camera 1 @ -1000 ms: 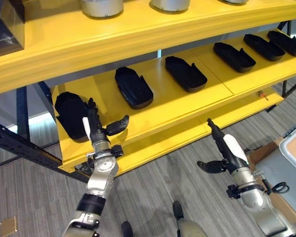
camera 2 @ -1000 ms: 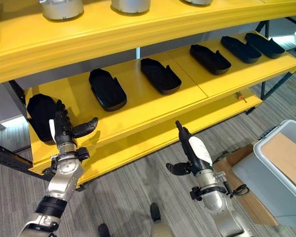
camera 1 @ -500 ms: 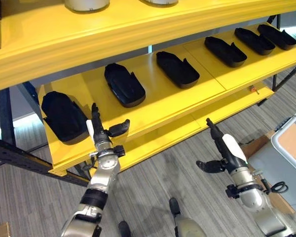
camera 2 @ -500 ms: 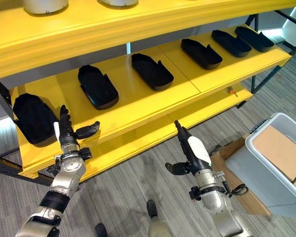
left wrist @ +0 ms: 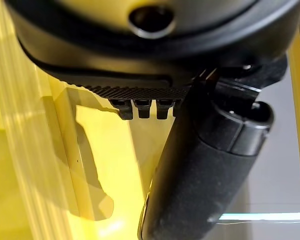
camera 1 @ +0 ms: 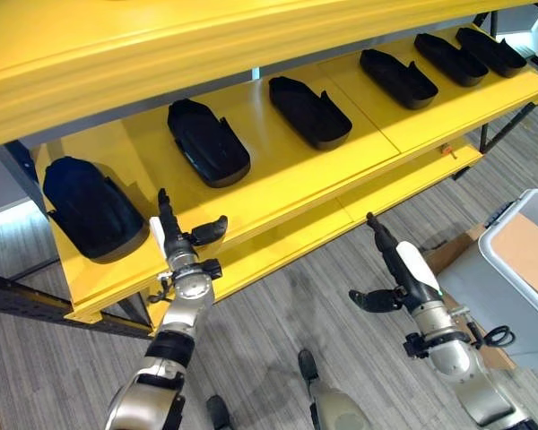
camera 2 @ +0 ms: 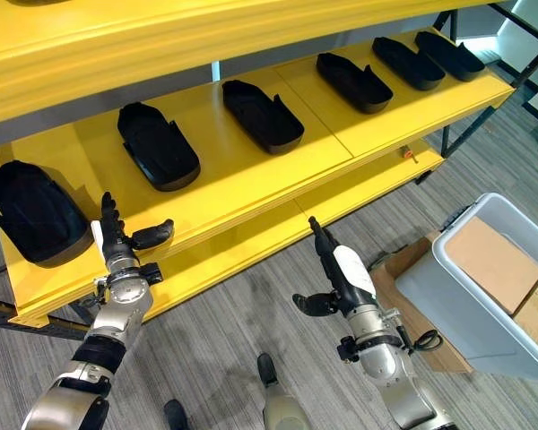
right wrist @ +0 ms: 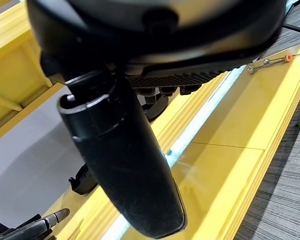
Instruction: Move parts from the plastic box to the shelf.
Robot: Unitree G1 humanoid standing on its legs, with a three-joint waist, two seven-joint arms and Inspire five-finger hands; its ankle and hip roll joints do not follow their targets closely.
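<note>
Yellow shelf [camera 1: 278, 193] holds black parts [camera 1: 208, 141] — both hands, left hand [camera 1: 181, 244] and right hand [camera 1: 396, 270], empty with fingers straight; best turn squarely toward the plastic box [camera 2: 448, 296] first.

We see a shelf [camera 1: 278, 193] of smooth yellow painted metal with a soft sheen, its boards reflecting light, on a dark matt metal frame [camera 1: 36, 300]. The parts [camera 1: 208, 143] on it look like matt black moulded plastic. The plastic box [camera 2: 448, 309] is pale grey, smooth plastic, and holds plain brown cardboard [camera 2: 495, 263]. The floor [camera 1: 278, 313] looks like grey wood-grain planks, matt. Both the left hand [camera 1: 177, 242] and the right hand [camera 1: 390, 269] have matt black plastic fingers, with glossy white covers.
</note>
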